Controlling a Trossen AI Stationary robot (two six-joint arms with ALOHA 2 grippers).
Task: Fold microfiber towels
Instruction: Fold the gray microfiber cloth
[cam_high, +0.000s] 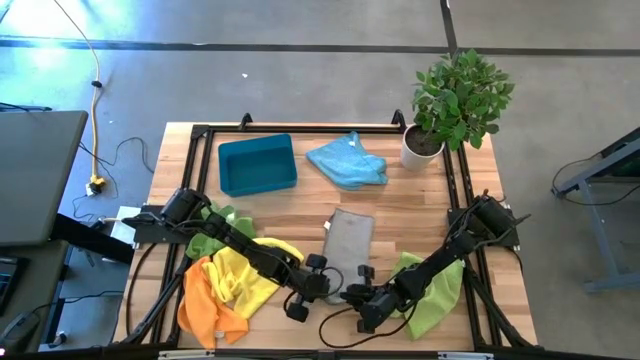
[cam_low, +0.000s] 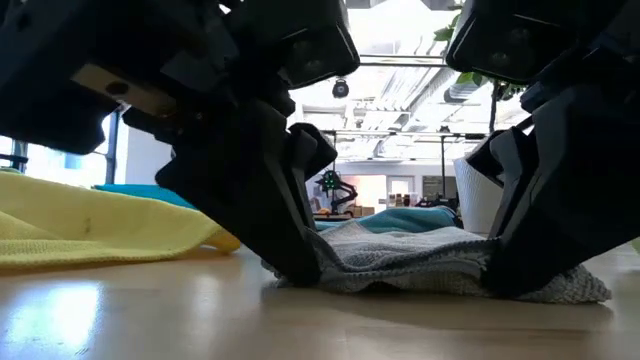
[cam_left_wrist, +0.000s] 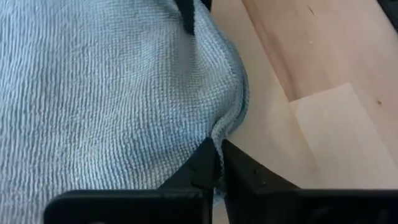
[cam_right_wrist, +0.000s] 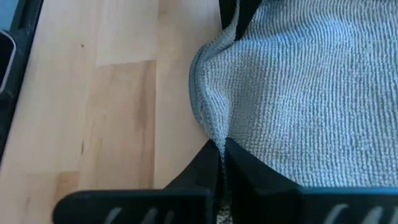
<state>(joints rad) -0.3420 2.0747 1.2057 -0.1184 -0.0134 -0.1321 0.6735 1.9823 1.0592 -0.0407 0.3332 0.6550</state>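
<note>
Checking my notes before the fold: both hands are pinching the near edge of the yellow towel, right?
Not yellow. Both the left hand and right hand pinch the near edge of the grey towel; the high view shows it.

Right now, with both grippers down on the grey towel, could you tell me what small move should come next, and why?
Probably lift both pinched corners together. The left gripper and the right gripper are each shut on a near corner of the grey towel, which lies flat on the table; raising it lets that edge be carried over toward the far edge to fold it.
</note>
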